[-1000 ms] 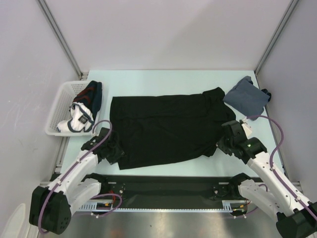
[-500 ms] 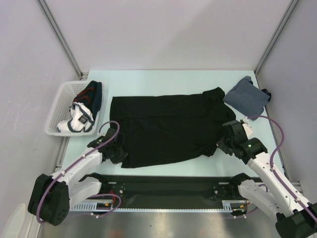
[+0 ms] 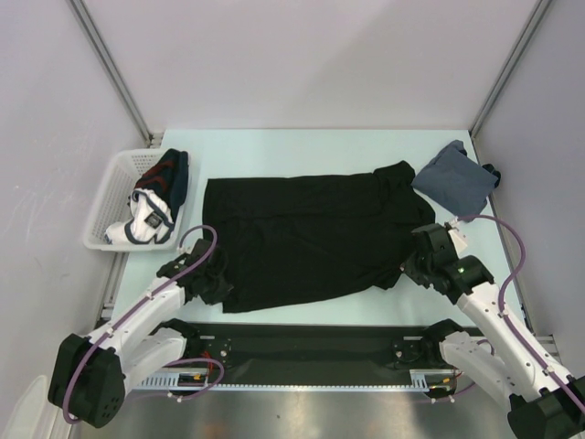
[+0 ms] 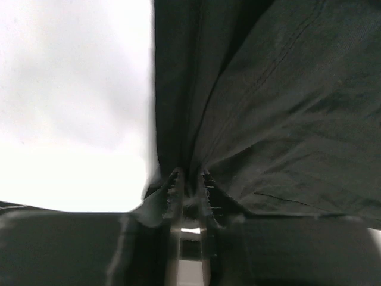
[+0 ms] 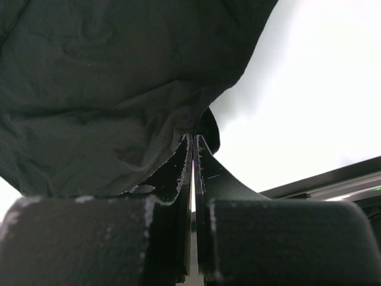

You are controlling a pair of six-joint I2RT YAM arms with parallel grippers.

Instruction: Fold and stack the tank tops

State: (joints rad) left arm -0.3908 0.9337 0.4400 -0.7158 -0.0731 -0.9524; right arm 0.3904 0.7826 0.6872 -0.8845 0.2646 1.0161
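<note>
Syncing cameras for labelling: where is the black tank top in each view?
Top external: black tank top spread flat, mid-picture.
Left wrist: black tank top fills the right half, pinched in the left gripper.
Right wrist: black tank top fills the upper left, pinched in the right gripper.
Shared landmark: the pale table, bright beside the cloth in both wrist views.

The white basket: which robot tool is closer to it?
Left. The left tool grips the black tank top close by the basket; the right tool grips its other end, far across the table.
</note>
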